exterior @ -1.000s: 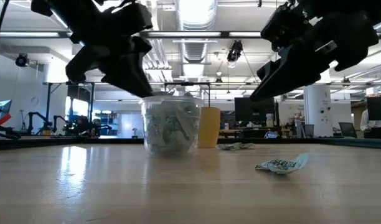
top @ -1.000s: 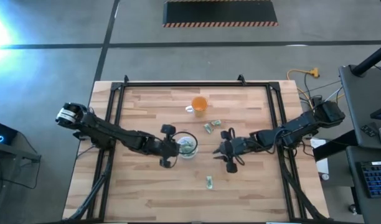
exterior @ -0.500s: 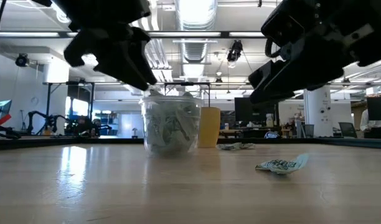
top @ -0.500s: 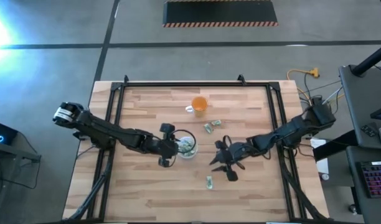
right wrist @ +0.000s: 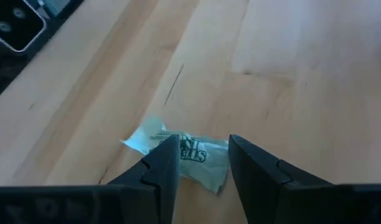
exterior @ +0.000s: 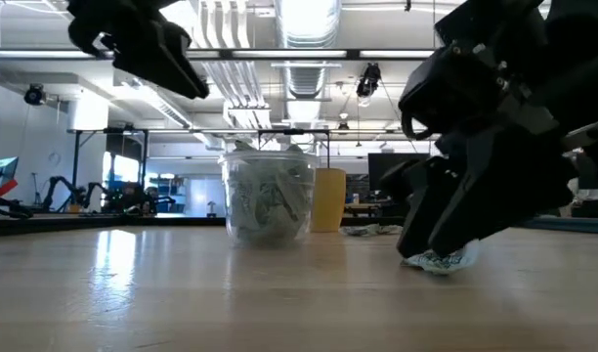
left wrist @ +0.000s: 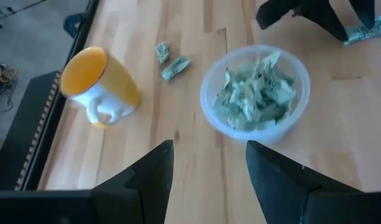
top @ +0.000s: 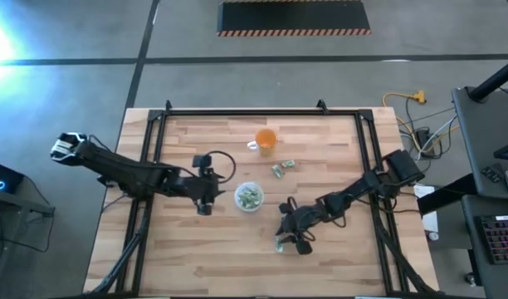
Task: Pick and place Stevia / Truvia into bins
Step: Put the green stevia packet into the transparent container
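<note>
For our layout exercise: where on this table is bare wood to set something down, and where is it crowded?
Free: the strips behind the orange cup and in front of both claws. Crowded: the middle, with clear bowl, two sachets, and right claw over a sachet.

Bare wooden tabletop (top: 188, 249) is lying open along the near edge and left side. The small round clear plastic cup (top: 249, 197) is standing mid-table, the orange mug with a white handle (top: 265, 140) well behind it. Two pale green paper sachets (top: 282, 168) are lying between. The right gripper (top: 289, 237) is crowding the near-centre sachet (exterior: 441, 260).
</note>
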`<state>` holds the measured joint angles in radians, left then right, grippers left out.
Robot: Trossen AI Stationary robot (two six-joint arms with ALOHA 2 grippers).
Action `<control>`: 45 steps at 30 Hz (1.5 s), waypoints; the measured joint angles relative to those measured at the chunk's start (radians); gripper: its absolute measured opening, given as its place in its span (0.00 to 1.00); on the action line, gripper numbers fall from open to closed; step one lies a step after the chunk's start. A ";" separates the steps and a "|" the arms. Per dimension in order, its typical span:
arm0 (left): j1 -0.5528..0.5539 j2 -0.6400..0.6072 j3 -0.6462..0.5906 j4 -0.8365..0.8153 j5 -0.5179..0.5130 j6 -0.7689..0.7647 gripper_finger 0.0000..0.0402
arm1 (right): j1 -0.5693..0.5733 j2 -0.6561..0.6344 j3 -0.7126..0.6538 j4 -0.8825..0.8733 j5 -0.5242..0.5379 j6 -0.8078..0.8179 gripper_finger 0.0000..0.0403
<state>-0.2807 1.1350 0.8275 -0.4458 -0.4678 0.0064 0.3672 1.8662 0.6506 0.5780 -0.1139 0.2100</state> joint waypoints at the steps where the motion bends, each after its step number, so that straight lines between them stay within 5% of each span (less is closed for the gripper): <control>1: -0.002 -0.017 -0.011 -0.006 -0.005 -0.004 0.46 | 0.000 0.008 0.006 -0.002 0.000 0.000 0.33; 6: -0.003 -0.077 -0.052 -0.008 -0.009 -0.029 0.46 | 0.000 0.010 0.008 -0.037 0.008 0.016 0.30; 14: -0.003 -0.094 -0.055 0.001 -0.010 -0.024 0.46 | 0.000 -0.010 0.011 -0.078 0.012 -0.021 0.05; 25: -0.003 -0.091 -0.056 -0.015 -0.010 -0.018 0.46 | -0.012 -0.138 0.048 -0.179 0.081 -0.124 0.03; 34: -0.003 -0.091 -0.062 -0.014 -0.009 -0.018 0.46 | -0.071 -0.292 0.076 -0.132 0.517 -0.369 0.03; 45: -0.003 -0.091 -0.069 -0.017 -0.009 -0.018 0.46 | -0.221 -0.105 0.233 -0.124 0.430 -0.401 0.03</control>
<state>-0.2836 1.0439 0.7582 -0.4627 -0.4772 -0.0113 0.1464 1.7616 0.8837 0.4544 0.3164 -0.1911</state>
